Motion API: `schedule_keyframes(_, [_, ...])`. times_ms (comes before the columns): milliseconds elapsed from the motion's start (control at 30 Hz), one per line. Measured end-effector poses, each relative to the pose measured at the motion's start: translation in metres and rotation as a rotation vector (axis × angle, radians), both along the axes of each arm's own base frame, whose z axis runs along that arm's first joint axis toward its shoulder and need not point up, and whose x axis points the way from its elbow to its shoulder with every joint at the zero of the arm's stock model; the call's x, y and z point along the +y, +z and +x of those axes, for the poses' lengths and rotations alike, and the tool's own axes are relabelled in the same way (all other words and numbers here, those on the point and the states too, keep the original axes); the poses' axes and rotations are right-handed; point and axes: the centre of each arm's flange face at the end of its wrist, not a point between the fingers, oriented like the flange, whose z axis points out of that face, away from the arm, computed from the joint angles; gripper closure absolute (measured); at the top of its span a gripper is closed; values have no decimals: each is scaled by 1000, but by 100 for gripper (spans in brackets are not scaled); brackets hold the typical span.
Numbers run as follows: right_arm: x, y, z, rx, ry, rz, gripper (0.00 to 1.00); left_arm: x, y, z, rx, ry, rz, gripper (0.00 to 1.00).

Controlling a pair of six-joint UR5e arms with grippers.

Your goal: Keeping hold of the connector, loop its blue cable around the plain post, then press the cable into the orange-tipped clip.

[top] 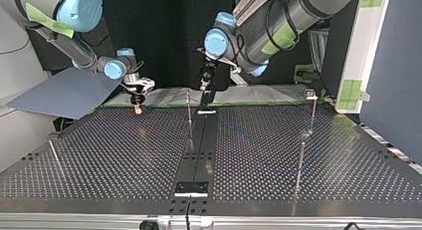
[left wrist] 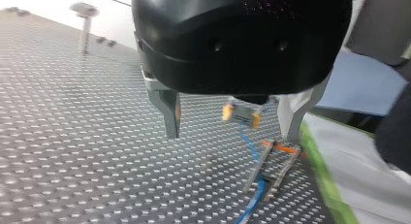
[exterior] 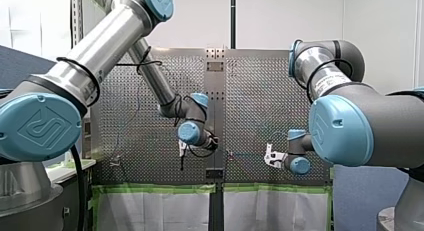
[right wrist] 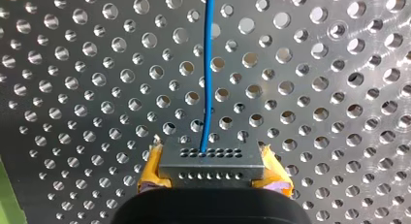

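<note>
Right gripper point(right wrist: 212, 168): closed on the grey connector point(right wrist: 212, 160), yellow pads point(right wrist: 151, 169) clamped on both its ends. Grip looks square.

Blue cable point(right wrist: 207, 64) leaves the connector's face and runs straight ahead of the gripper, over the perforated table point(right wrist: 315, 88), with a slight kink near the connector.

Left gripper point(left wrist: 231, 134): fingers spread wide, nothing between them. It hangs above the table, looking across at the connector.

Left wrist view: the orange-tipped clip point(left wrist: 278, 149) stands just under the held connector. The cable drops past its two prongs and trails on along the table. Cannot tell if it is seated between them.

Top view: a thin post point(top: 189, 110) stands between the two grippers, near the left one. No cable visible at it.

Judgement: connector secured, and the routing step is in hand. The loop around the post is not confirmed. Next move calls for keeping the clamp and drawing the left gripper away.
</note>
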Motion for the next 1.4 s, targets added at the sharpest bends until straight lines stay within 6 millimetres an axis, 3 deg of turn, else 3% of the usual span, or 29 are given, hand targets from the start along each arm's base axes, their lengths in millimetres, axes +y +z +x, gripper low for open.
schedule_keyframes(767, [1, -2, 0, -7, -4, 8, 100, 44, 69, -36, -124, 55, -300, 0])
schedule_keyframes(1400, [1, -3, 0, -5, -8, 14, 100, 81, 113, -78, -296, 64, -363, 0])
